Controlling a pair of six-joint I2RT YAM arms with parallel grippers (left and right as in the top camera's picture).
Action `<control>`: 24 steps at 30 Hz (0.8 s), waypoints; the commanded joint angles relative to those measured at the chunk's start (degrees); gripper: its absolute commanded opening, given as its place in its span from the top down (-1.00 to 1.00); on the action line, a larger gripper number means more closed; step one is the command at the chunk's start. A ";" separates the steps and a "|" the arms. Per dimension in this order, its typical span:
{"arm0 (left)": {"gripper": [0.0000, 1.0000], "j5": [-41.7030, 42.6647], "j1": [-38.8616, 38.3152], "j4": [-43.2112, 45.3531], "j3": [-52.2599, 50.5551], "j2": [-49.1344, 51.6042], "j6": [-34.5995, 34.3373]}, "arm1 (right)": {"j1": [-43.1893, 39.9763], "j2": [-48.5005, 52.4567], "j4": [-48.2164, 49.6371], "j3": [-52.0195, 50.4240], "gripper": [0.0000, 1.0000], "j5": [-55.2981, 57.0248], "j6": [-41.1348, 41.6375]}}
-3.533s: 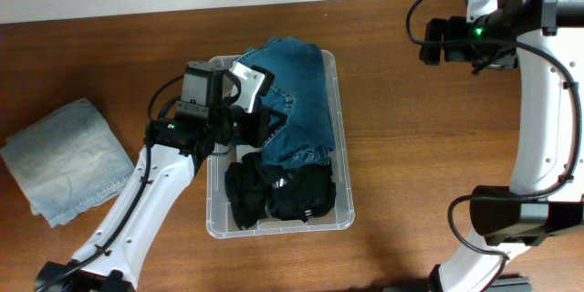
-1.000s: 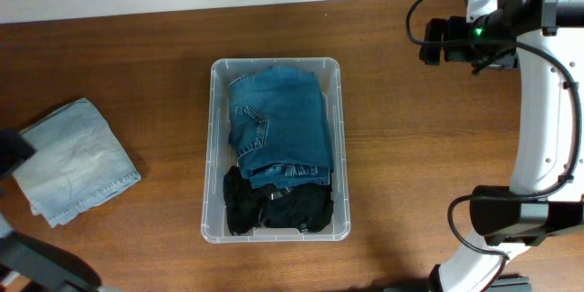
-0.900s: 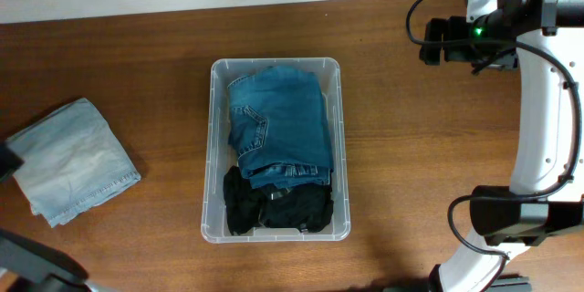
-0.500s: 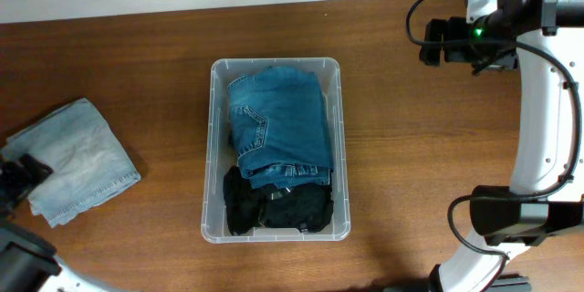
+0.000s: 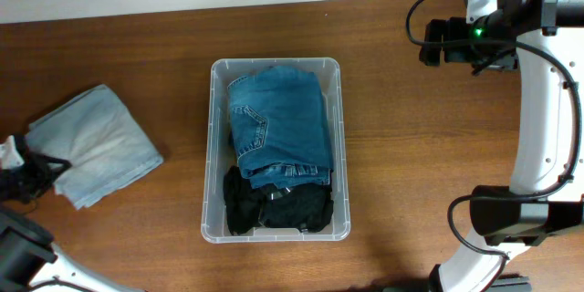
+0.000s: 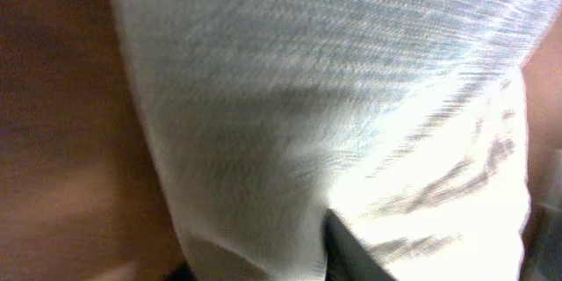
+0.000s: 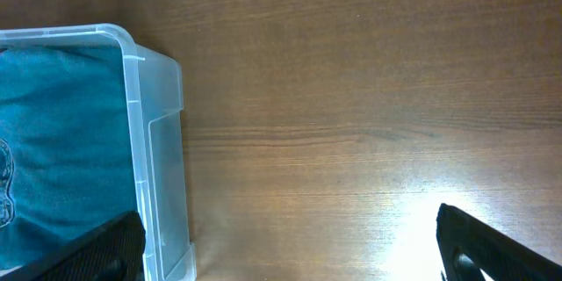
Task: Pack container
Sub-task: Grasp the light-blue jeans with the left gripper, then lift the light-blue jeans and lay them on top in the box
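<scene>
From above, the pale cloth (image 5: 96, 146) is seen shifted towards the container (image 5: 339, 146) and turned, compared with half a second ago. The container and its load are unchanged. The left tool (image 5: 27, 178) is seen at the far left edge of the table (image 5: 411, 146), touching the middle of the cloth's left edge. The container lies at the middle of the table, well apart from this tool, with the cloth between them. The right tool (image 5: 436, 41) is held high at the back right, also well apart from the container. One container, one pair of blue jeans (image 5: 278, 123), one black garment (image 5: 278, 208), one pale cloth and two tools are counted. The jeans fill the far part of the container and the black garment the near end.

In the left wrist view, almost everything is covered by the blurred cloth (image 6: 334, 97), with brown table (image 6: 53, 140) at the left. Whether the left tool is clenched on the cloth cannot be told.

In the right wrist view, the right tool (image 7: 288, 219) is released, its fingers spread wide over bare table (image 7: 351, 97). One corner of the container (image 7: 158, 123) is shown at the left, beside the left finger, with jeans (image 7: 53, 140) inside.
</scene>
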 commanded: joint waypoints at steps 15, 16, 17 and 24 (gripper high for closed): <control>0.99 18.88 -7.52 -1.38 -1.64 -15.26 -0.22 | -0.11 -0.37 -0.35 0.74 -0.97 0.31 0.28; 0.99 18.93 -8.33 -1.22 -1.64 -18.12 -1.42 | -0.11 -0.37 -0.35 0.74 -0.97 0.31 0.28; 0.99 19.19 -9.03 -1.18 -1.64 -20.48 -1.46 | -0.11 -0.37 -0.35 0.74 -0.97 0.31 0.28; 0.99 18.64 -17.51 0.07 -1.64 -37.94 -1.44 | -0.13 -0.37 -0.33 0.74 -0.97 0.31 0.28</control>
